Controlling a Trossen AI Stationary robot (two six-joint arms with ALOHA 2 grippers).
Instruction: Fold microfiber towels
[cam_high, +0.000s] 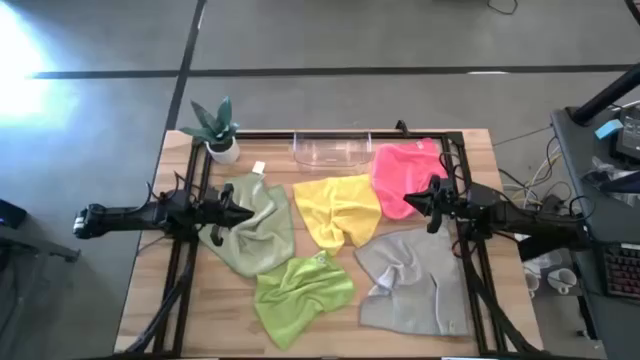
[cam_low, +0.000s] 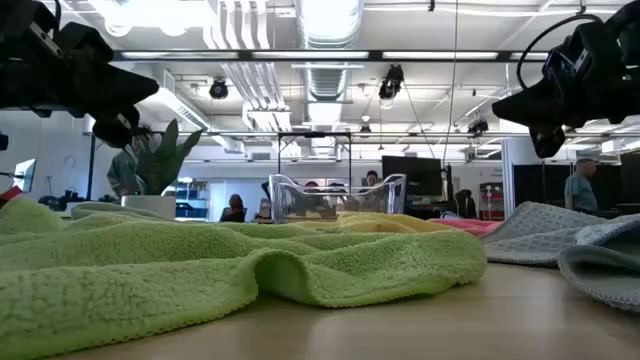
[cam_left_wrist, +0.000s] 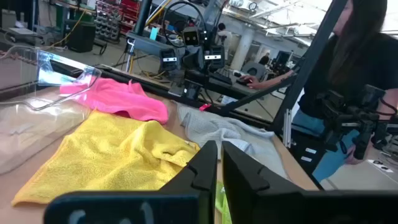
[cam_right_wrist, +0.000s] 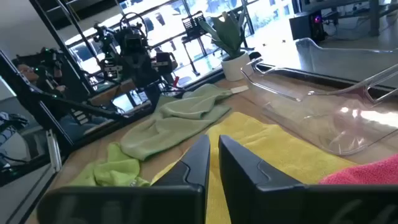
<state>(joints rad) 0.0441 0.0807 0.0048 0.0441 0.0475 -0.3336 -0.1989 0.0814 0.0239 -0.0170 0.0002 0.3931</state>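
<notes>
Five microfiber towels lie crumpled on the wooden table: sage green (cam_high: 250, 230) at the left, yellow (cam_high: 340, 210) in the middle, hot pink (cam_high: 405, 170) at the far right, lime green (cam_high: 300, 290) near the front and light grey (cam_high: 415, 280) at the near right. My left gripper (cam_high: 240, 212) hovers shut above the sage green towel, pointing toward the table's right. My right gripper (cam_high: 408, 200) hovers shut above the pink towel's near edge, pointing left. The low view shows both grippers well above the cloths, with nothing between their fingers.
A clear plastic bin (cam_high: 332, 150) stands at the far edge behind the yellow towel. A small potted plant (cam_high: 218, 130) sits at the far left corner. Black frame rails (cam_high: 470, 250) run along both table sides. Bare wood (cam_high: 160, 300) shows at the near left.
</notes>
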